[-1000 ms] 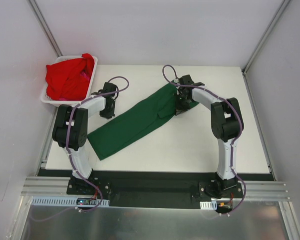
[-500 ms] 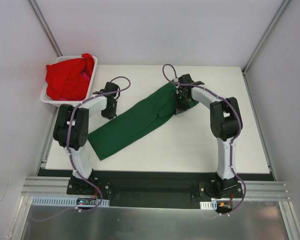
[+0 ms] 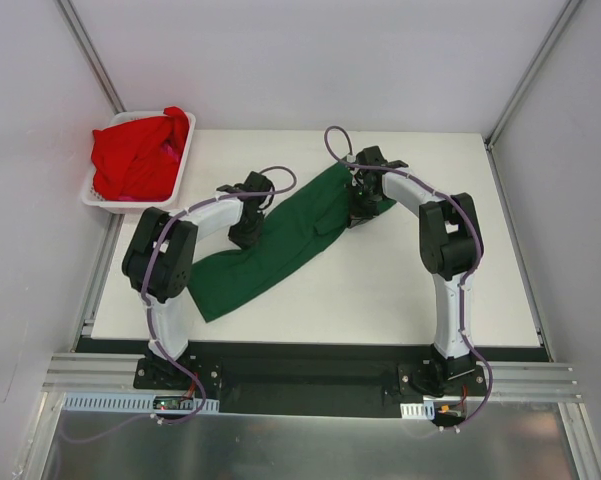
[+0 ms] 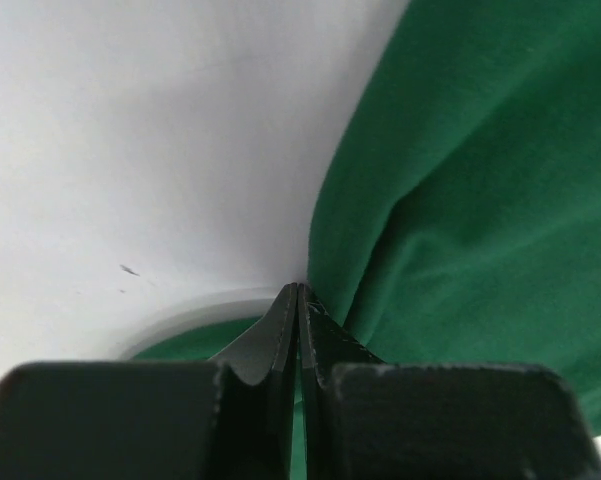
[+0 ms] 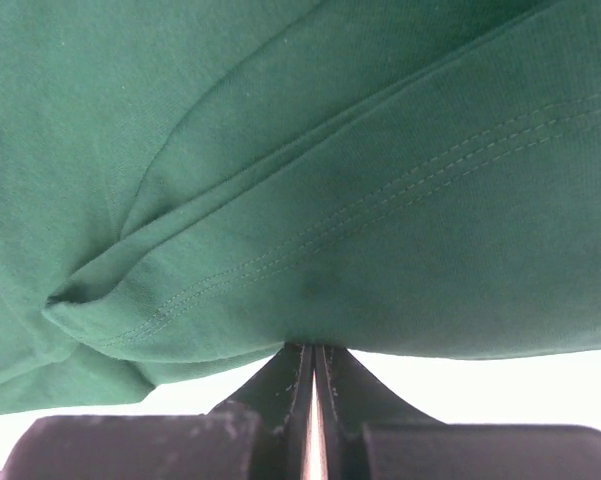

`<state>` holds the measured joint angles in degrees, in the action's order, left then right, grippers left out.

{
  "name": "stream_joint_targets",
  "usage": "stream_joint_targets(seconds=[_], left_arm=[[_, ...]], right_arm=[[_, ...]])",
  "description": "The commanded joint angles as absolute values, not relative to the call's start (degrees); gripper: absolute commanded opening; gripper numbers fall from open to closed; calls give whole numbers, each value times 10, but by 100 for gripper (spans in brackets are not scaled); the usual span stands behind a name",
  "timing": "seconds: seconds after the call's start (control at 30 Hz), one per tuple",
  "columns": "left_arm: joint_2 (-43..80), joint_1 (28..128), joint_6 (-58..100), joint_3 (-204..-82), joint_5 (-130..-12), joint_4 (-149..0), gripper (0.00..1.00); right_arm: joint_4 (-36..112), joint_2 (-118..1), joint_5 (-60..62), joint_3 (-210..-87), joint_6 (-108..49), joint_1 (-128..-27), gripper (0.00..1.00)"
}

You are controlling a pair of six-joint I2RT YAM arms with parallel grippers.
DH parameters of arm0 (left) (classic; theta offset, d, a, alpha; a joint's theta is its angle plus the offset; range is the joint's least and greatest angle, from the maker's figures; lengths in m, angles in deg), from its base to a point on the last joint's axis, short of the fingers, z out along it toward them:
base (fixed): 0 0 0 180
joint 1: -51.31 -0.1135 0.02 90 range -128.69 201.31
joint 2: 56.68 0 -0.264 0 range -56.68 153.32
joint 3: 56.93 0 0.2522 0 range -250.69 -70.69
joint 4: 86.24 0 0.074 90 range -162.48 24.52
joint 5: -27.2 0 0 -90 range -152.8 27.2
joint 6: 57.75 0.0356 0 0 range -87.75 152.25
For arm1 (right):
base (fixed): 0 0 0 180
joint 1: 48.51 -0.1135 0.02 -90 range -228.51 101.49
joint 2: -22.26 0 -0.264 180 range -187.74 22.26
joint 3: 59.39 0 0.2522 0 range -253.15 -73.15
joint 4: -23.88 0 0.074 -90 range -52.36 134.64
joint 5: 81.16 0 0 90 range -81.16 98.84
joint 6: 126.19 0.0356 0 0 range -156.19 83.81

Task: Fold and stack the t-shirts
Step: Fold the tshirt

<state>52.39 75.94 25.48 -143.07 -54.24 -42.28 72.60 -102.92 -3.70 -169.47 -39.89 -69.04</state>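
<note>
The dark green t-shirt (image 3: 280,245) lies on the white table as a long folded strip, slanting from near left to far right. My left gripper (image 3: 248,232) is shut, and its tips (image 4: 298,290) touch the strip's far-left edge, where the green cloth (image 4: 480,200) bunches up. My right gripper (image 3: 358,212) is also shut. Its tips (image 5: 313,350) rest against the stitched hem of the shirt (image 5: 280,150) at the far right end, and light shows between the fingers. Red t-shirts (image 3: 135,160) are heaped in the basket.
The white slotted basket (image 3: 183,165) stands at the table's far left corner, partly over the edge. Bare table top (image 3: 400,290) lies to the near right of the shirt. Grey walls close in the back and both sides.
My left arm swung right from the bare table onto the shirt's far-left edge, pushing the cloth in and narrowing the strip. The right gripper stayed put.
</note>
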Motion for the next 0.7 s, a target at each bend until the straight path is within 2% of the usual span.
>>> stream_joint_targets(seconds=[0.0,0.67], left_arm=[[565,792,226,-1421,-612,-371,0],[489,917,165,-1405,-689,-342,0]], right_arm=[[724,-1035,-45,-1715,-408,-690,1],[754,-1066,-51,-1769,-409,-688,1]])
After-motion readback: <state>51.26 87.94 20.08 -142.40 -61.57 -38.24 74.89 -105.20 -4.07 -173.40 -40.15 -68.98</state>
